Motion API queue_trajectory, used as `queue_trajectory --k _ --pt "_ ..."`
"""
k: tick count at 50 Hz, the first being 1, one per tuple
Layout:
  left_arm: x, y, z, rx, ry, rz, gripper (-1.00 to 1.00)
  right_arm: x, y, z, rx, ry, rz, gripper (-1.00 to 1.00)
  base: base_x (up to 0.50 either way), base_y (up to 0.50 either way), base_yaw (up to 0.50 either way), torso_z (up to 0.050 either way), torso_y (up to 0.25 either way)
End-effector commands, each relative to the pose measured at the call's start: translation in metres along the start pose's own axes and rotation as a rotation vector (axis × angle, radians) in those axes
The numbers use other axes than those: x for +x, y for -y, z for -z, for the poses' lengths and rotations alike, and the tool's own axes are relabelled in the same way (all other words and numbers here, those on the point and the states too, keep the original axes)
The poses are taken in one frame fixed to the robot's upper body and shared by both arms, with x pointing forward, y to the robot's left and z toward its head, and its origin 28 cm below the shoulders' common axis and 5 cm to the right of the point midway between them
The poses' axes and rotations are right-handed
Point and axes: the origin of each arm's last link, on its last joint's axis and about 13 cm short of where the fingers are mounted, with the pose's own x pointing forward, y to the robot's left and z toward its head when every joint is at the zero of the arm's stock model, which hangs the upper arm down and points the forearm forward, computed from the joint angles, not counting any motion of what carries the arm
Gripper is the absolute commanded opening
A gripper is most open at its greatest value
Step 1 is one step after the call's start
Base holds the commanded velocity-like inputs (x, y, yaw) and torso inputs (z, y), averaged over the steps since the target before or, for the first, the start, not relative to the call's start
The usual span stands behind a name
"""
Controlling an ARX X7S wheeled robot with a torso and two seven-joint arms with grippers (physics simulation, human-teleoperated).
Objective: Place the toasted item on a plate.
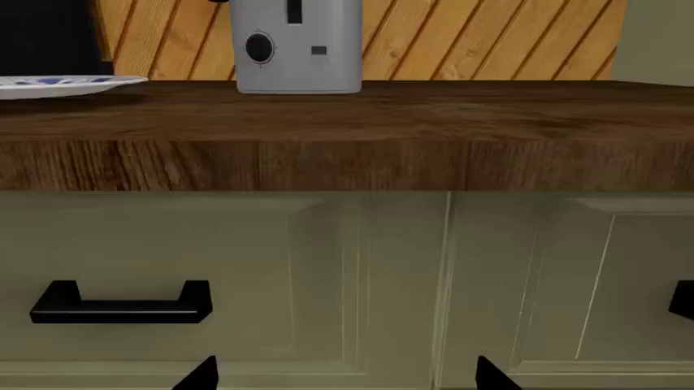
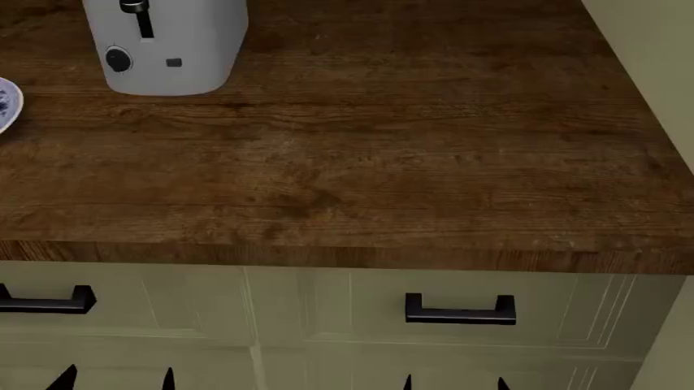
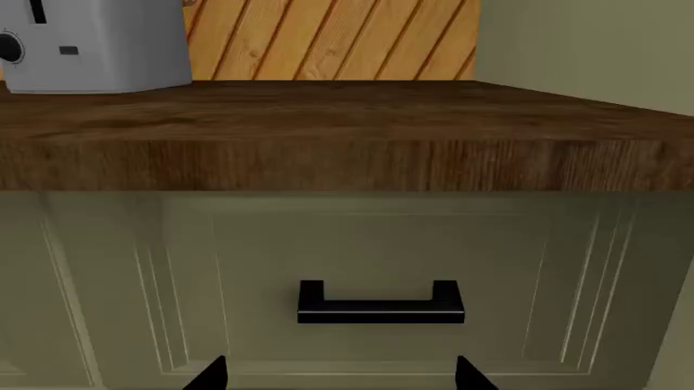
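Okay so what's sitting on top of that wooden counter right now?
On the counter stand a grey toaster and, beside it at the head view's left edge, the plate, mostly cut off. No toast shows; the toaster's slots are out of frame, so its contents cannot be seen.

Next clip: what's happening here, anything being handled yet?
Nothing is held yet. Both hands sit low in front of the cabinet drawers, below the wooden counter, only their fingertips in view, apart. The toaster stands at the back of the counter, the plate to its left. No toast is visible.
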Motion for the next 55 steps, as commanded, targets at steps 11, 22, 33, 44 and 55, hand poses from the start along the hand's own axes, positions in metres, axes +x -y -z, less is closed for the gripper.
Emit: queue_trajectory --k 11,22,33,44,55 --pt "0.002 -0.001 0.001 0.019 -0.029 0.006 1.0 -0.001 -0.003 -0.003 0.001 0.005 0.007 1.0 0.0 0.0 0.0 0.018 0.0" --pt "0.005 -0.001 -0.003 0.035 -0.024 0.019 1.0 0.0 -0.003 -0.008 -0.006 0.025 -0.008 1.0 0.0 0.0 0.0 0.05 0.0" --pt "0.008 -0.002 -0.008 0.038 -0.023 0.018 1.0 0.0 -0.004 -0.012 -0.003 0.045 -0.014 1.0 0.0 0.0 0.0 0.05 0.0" --pt "0.009 -0.003 -0.014 0.051 -0.028 0.016 1.0 0.002 -0.004 -0.018 -0.007 0.045 -0.033 1.0 0.0 0.0 0.0 0.05 0.0" --pt "0.008 -0.006 -0.02 0.062 0.001 -0.007 1.0 0.001 -0.004 -0.018 -0.008 0.061 -0.036 1.0 0.11 0.33 0.0 0.009 0.0"
